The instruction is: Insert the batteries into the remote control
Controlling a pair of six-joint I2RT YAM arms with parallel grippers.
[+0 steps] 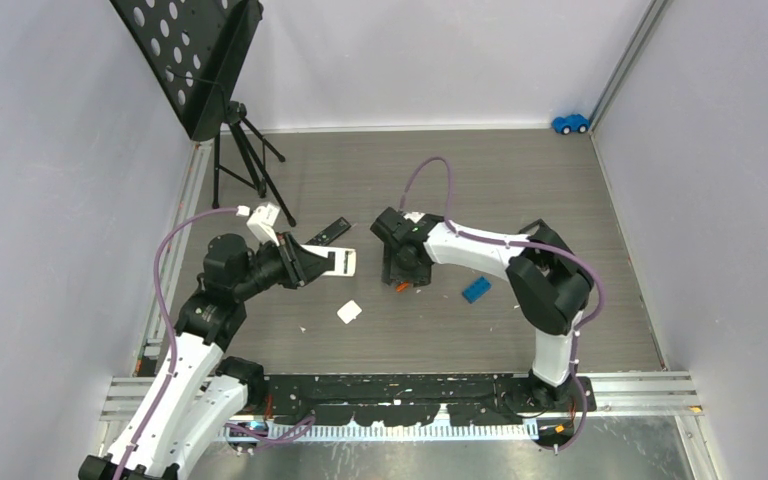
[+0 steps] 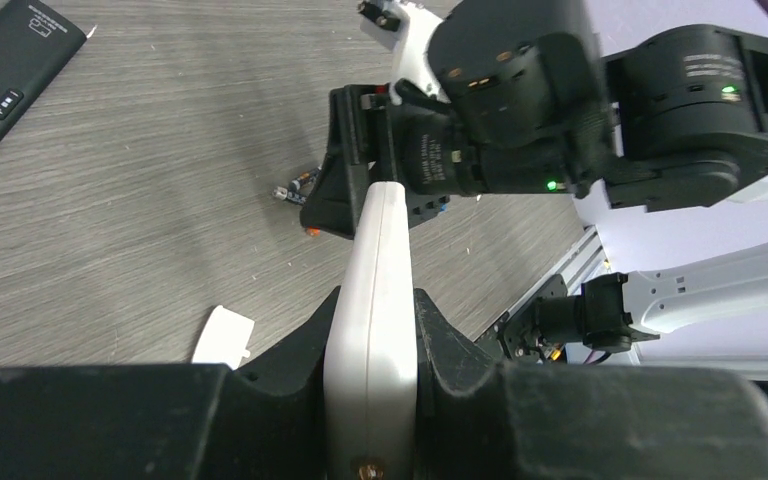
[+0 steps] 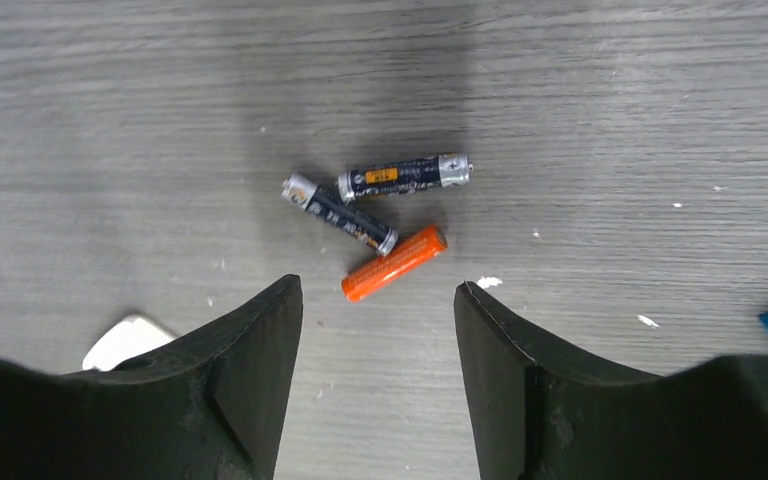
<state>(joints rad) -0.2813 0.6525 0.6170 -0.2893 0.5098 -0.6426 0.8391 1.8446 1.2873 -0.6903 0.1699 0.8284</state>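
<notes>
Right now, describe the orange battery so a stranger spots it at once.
Look at the grey table, under the open right gripper. There the orange battery lies nearest the fingers, the only bright one beside two dark batteries with silver ends.

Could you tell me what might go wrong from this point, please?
1. The open right claw hangs over an orange battery that lies slantwise close beside a dark battery. Closing could roll it away or catch both.
2. The left claw pinches the white remote at one end only, so pressing a battery in may pivot it.
</notes>
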